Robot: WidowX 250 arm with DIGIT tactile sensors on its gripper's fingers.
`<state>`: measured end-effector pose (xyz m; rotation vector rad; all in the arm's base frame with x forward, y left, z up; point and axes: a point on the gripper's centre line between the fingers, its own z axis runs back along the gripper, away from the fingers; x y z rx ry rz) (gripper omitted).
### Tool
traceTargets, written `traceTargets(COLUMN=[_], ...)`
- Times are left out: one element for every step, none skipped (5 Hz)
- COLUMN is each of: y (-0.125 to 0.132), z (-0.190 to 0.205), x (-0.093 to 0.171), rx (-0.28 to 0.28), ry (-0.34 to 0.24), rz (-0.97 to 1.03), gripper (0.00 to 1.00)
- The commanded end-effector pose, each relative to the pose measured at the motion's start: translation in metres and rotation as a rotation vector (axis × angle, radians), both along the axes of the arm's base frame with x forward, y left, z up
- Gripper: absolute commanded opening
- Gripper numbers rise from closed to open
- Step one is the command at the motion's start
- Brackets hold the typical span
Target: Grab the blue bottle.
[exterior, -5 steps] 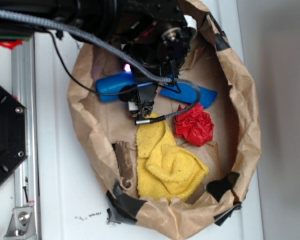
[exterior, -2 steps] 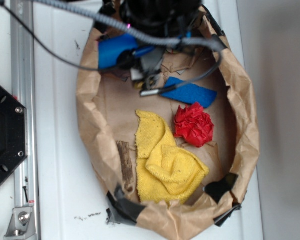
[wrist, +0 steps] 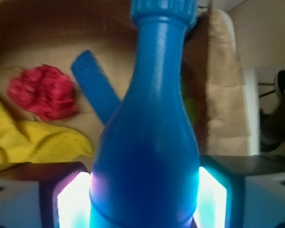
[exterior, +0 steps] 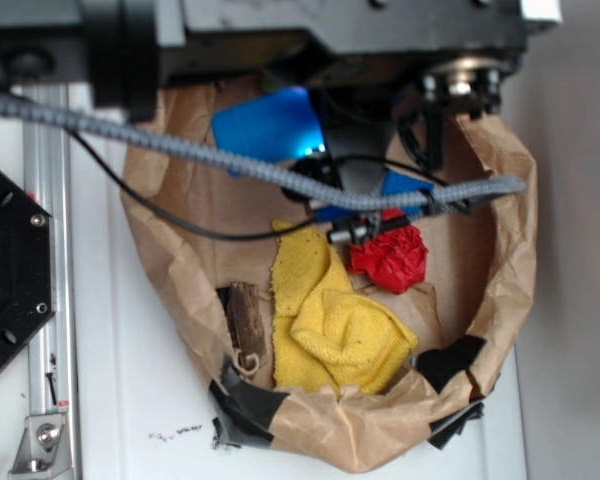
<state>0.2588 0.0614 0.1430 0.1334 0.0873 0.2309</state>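
The blue bottle (wrist: pixel 147 142) fills the middle of the wrist view, neck and cap pointing away from me. My gripper (wrist: pixel 145 197) is shut on the bottle's wide body, with a glowing pad (wrist: pixel 73 199) pressed to each side. From the exterior view the bottle (exterior: pixel 270 122) shows large and blurred near the top of the paper bag, raised off the bag's floor. The dark arm covers the top of that view and hides the fingers.
The brown paper bag (exterior: pixel 500 260) walls in a yellow cloth (exterior: pixel 340 320), a red crumpled ball (exterior: pixel 390 258), a flat dark-blue piece (exterior: pixel 405 185) and a brown wooden piece (exterior: pixel 248 322). A grey cable (exterior: pixel 180 150) crosses the bag. A metal rail (exterior: pixel 42 250) runs along the left.
The bottle has left the bag floor with the gripper and now shows larger and higher. The arm has risen toward the camera and shifted right, covering the flat blue piece partly.
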Motion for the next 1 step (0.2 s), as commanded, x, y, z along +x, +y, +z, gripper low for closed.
traceTargets(y=[-0.0209], z=[0.0186], x=[0.0156], rx=[-0.087], ry=[-0.124], rz=[0.029], gripper=[0.00])
